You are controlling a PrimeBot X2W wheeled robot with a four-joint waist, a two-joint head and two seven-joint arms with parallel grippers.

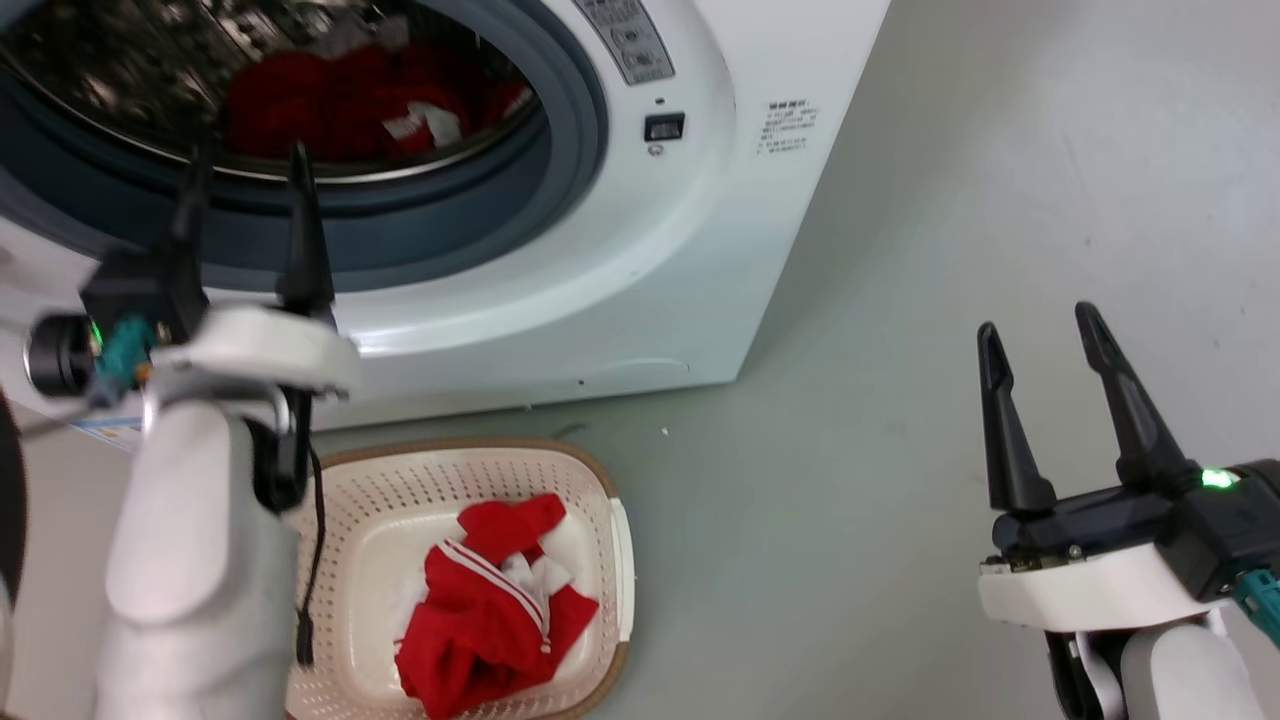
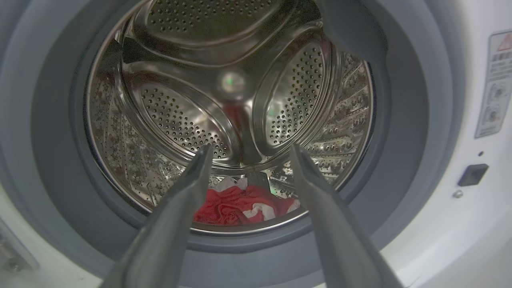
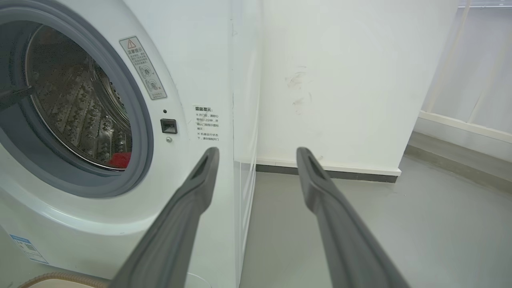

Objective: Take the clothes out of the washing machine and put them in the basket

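Closest in the head view is the pale, smooth forearm (image 1: 190, 560) carrying the left gripper (image 1: 248, 158). Its two long dark fingers are spread apart with nothing between them and aimed into the open mouth of the washing machine (image 1: 640, 300), lined up, I judge, to reach the clothes (image 1: 340, 100) at the bottom of the drum (image 2: 180, 120). That drum is polished steel, dimpled with rows of holes and pressed into raised paddles, ringed by a thick grey rubber seal (image 1: 480, 230); the red fabric with white patches sits crumpled low against its front lip. Just below the opening stands the basket (image 1: 400, 490) (cream plastic, perforated walls, brown woven-look rim), placed for a short drop, with one soft red, white-striped garment (image 1: 480, 620) heaped inside. Off to the side, the right gripper (image 1: 1037, 322) hovers over the grey floor (image 1: 900, 250), fingers likewise parted and empty, well clear of the machine.
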